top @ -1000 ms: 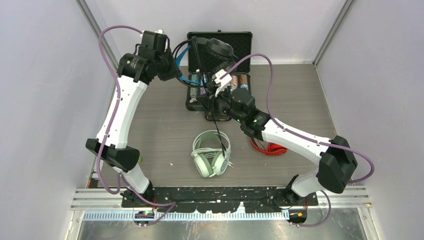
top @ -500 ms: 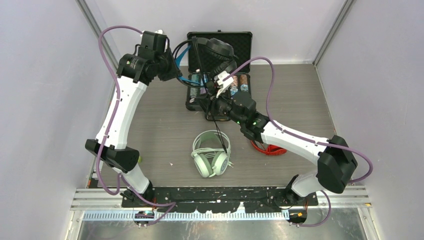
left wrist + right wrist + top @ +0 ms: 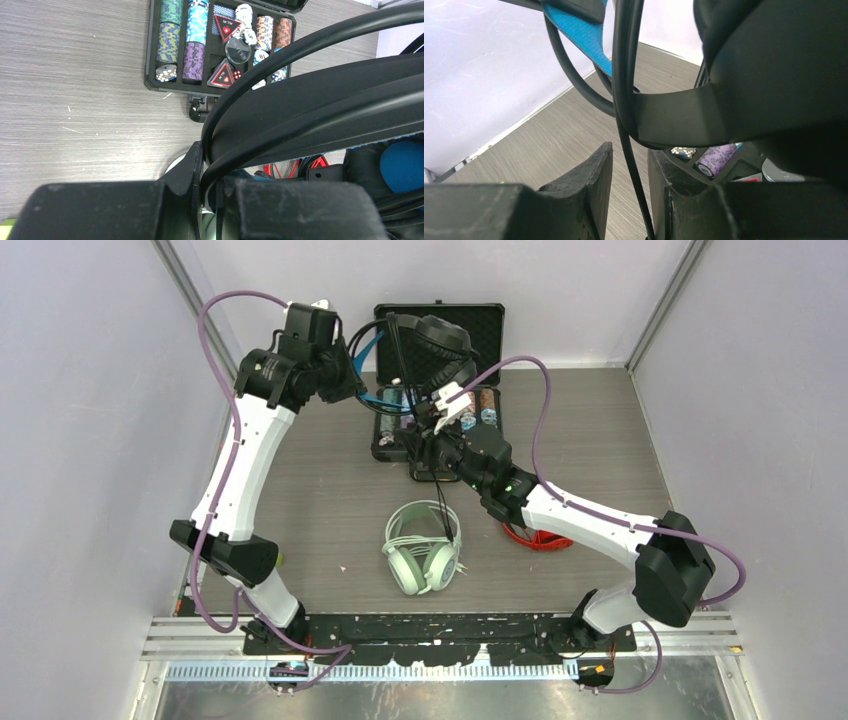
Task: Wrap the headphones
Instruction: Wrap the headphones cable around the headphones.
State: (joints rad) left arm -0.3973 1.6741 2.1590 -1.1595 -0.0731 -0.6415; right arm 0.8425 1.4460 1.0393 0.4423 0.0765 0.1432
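**Black headphones held aloft over the case, cable running between slack right fingers**

The grey wood-grain table (image 3: 320,490) carries everything. The left arm (image 3: 240,460) rises along the table's left edge and bends in toward the far edge. The right arm (image 3: 590,525) stretches from the near right corner toward the middle of the far edge. An open poker-chip case (image 3: 490,325) sits at the middle of that far edge with its lid upright and rows of chips (image 3: 190,40) stacked in its tray.

The black headphones (image 3: 440,340) hang above the case, lifted off the table. The left gripper (image 3: 212,172) is clenched on their headband, and the band's blue lining (image 3: 574,30) shows in the right wrist view. The mint-green headphones (image 3: 420,552) lie flat near the middle of the near edge, with their white cable gathered across them. The red headphones (image 3: 540,538) lie just to their right, partly hidden under the right arm.

The black cable (image 3: 634,175) drops from the black pair and passes between the fingers of the right gripper (image 3: 630,150). Those fingers stand released: a gap shows on each side of the cable, so nothing is pinched.
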